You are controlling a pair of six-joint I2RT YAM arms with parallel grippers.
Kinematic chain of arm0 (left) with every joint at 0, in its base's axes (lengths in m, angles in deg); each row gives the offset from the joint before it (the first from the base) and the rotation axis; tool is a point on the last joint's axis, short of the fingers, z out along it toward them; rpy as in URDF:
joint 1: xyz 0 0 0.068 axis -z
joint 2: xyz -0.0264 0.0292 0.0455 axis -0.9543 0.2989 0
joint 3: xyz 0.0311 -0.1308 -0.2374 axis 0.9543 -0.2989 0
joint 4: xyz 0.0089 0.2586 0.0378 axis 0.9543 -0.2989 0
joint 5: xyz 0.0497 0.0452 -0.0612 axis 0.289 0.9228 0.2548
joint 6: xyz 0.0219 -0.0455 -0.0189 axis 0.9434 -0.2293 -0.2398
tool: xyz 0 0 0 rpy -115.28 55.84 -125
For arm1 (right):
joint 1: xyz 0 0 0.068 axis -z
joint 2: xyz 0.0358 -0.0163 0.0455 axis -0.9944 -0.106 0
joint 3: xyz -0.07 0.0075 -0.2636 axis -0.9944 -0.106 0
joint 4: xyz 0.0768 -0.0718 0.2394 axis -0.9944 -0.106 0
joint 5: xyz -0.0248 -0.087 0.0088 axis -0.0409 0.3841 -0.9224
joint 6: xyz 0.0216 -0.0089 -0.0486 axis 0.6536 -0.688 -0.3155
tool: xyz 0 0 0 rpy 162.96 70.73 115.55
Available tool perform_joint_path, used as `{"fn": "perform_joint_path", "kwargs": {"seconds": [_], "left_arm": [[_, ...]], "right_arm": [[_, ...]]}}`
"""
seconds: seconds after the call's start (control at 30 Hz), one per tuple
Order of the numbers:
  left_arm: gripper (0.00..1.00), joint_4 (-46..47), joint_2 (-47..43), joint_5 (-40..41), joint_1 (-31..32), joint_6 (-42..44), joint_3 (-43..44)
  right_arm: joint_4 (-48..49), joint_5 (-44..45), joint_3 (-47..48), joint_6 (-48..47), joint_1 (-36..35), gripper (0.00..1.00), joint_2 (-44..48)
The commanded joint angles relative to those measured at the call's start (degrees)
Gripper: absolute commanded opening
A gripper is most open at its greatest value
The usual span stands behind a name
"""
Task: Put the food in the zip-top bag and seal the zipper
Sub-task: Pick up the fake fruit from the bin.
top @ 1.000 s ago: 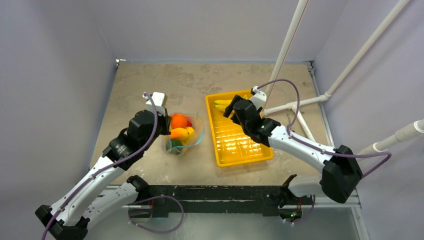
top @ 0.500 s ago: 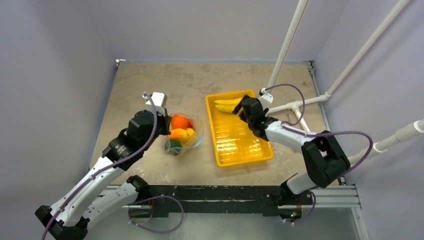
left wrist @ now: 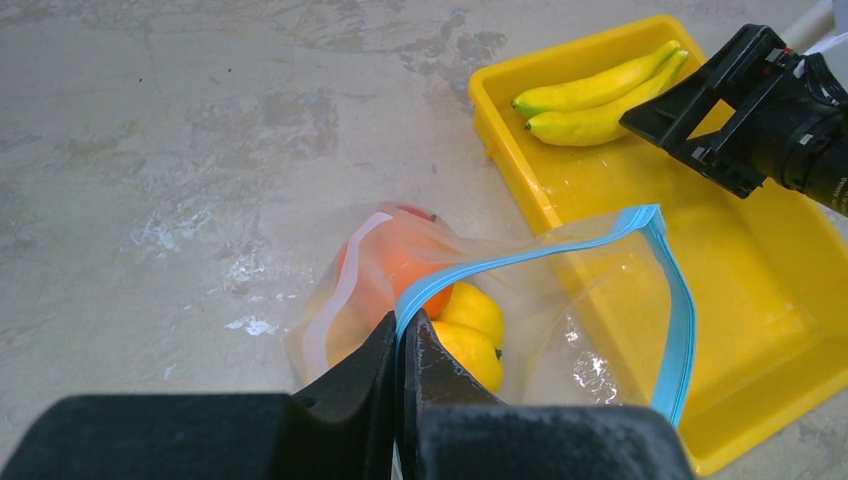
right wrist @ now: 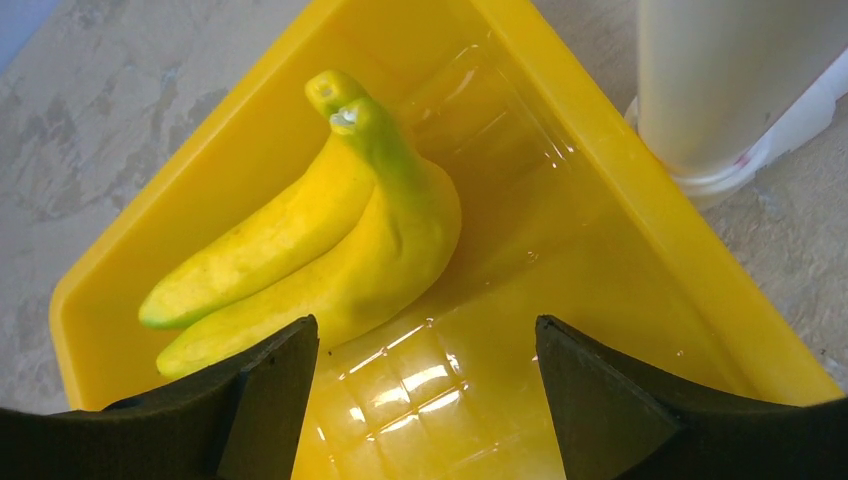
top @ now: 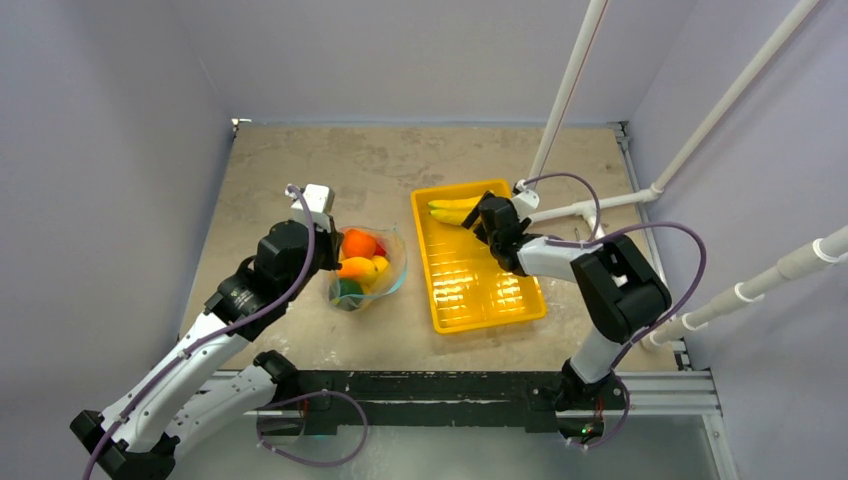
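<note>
Left wrist view: my left hand (left wrist: 405, 330) is closed, its two fingers pinching the zipper (left wrist: 520, 258) of the zip-top bag (left wrist: 600, 300) at the end of the mouth nearest this hand. From that pinch point the teal strip runs away to the right, and the mouth stands open. Inside the bag, just beyond my fingertips, lie an orange fruit (left wrist: 420, 285) and two yellow fruits (left wrist: 475, 318). A red fruit (left wrist: 415, 212) shows behind the orange one. The bag rests on the tabletop (left wrist: 200, 150). The yellow tray (left wrist: 760, 290) lies farther to the right of this hand.

Right wrist view: my right hand (right wrist: 428, 350) is open, fingers spread wide, gripping nothing. It is positioned low over the far corner of the tray. Directly ahead of the fingertips, a pair of yellow bananas (right wrist: 340, 250) with green tips lies on the tray floor against the wall. I cannot tell whether the left finger touches them. A white pipe (right wrist: 720, 90) stands on the tabletop ahead and to the right of this hand, outside the tray.
</note>
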State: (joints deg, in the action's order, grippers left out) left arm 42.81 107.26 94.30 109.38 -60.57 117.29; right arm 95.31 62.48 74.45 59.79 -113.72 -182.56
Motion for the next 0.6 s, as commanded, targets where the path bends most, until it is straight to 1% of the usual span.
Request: {"fn": "perform_joint_path", "kwargs": {"seconds": [0.0,0.13,0.3,0.47,0.57], "left_arm": [[0.0,3.0,-0.1,-0.1,-0.3,0.6,1.2],[0.0,3.0,-0.1,0.0,-0.2,0.6,1.2],[0.0,3.1,0.0,0.0,-0.3,0.6,1.2],[0.0,3.0,0.2,-0.1,-0.4,0.6,1.2],[0.0,3.0,0.4,-0.1,-0.3,0.7,1.2]], "right_arm": [[5.5,0.5,3.0,1.7,1.6,0.81,-2.4],[7.1,1.1,3.9,2.4,1.9,0.79,-4.1],[10.4,1.5,3.8,2.6,2.0,0.78,-3.7],[10.7,1.4,6.1,2.9,2.0,0.76,-6.1],[11.3,1.2,6.6,3.5,2.0,0.74,-7.8]]}}
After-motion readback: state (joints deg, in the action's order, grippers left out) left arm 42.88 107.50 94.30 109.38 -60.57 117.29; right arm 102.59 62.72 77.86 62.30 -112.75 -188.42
